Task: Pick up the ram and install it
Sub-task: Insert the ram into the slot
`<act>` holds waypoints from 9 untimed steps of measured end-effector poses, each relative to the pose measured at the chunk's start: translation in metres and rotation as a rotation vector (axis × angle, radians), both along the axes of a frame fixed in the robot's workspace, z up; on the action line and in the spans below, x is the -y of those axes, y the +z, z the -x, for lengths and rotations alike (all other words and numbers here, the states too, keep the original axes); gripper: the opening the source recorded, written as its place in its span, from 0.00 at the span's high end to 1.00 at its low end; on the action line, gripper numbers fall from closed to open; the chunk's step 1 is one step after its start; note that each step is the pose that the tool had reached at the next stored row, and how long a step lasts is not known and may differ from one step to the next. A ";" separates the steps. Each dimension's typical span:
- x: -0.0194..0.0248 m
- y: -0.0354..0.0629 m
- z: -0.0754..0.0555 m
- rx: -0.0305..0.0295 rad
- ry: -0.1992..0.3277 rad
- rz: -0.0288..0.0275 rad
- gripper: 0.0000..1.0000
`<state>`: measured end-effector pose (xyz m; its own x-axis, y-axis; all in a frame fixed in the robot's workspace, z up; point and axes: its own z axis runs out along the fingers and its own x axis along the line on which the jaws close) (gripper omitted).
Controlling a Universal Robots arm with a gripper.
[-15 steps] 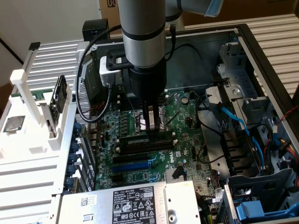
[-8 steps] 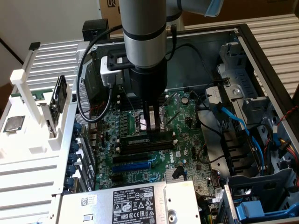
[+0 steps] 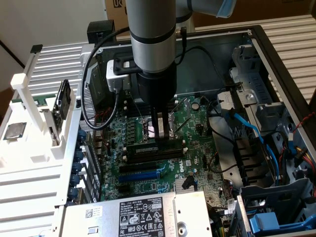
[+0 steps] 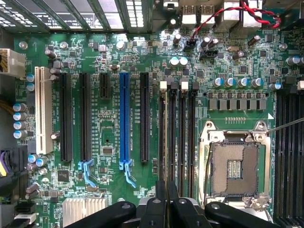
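Gripper [image 4: 166, 191]: narrow, fingers drawn together on the ram's top edge, pointing straight down.
Ram [image 3: 148, 147]: on its long edge, lengthwise along the black memory slots [image 4: 184, 137], directly under the gripper; seated or not, cannot tell.
Processor socket [image 4: 235, 168]: open, just beside the slots.
Motherboard [image 4: 109, 137]: flat inside the opened case [image 3: 276, 59].
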<state>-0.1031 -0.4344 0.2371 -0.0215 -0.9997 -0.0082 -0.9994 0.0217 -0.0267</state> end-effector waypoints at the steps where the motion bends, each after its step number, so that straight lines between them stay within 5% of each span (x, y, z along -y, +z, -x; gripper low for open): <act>1: 0.0000 0.0001 0.000 -0.0001 0.000 0.0002 0.88; 9: 0.0000 -0.0010 0.001 -0.0001 0.000 0.0001 0.88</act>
